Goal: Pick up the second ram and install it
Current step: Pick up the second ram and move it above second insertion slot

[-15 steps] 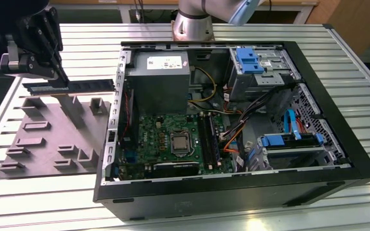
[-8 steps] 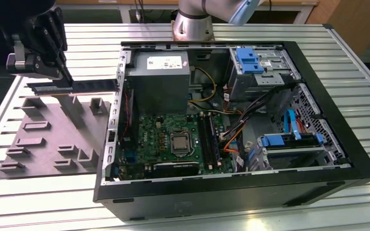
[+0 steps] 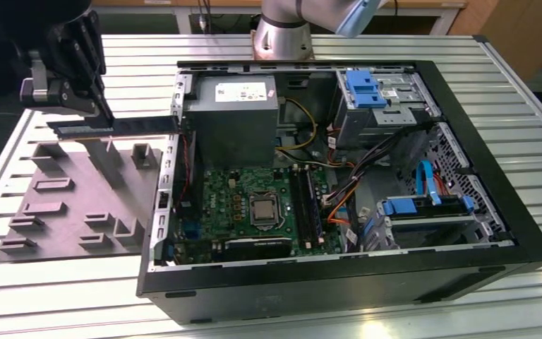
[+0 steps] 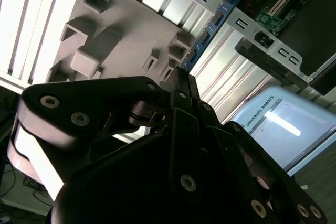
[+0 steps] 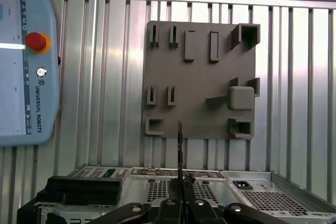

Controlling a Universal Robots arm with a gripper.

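I have the pincer pressed together on the second ram, pinching it near its middle. The stick is level and on edge, running out from the fingertips toward the open computer case. Its far end is close to the case's side wall; I cannot tell whether they touch.

Below the pincer lies the grey fixture block with its upright posts, on the slatted aluminium table.

In the first wrist view I see the ram edge-on, rising from the closed fingertips over the block. Beyond the block, well away from the pincer, lies a teach pendant with a red button and printed lettering.

Past the stick's far end, inside the case, the power supply carries a pale label, with the green motherboard beside it.
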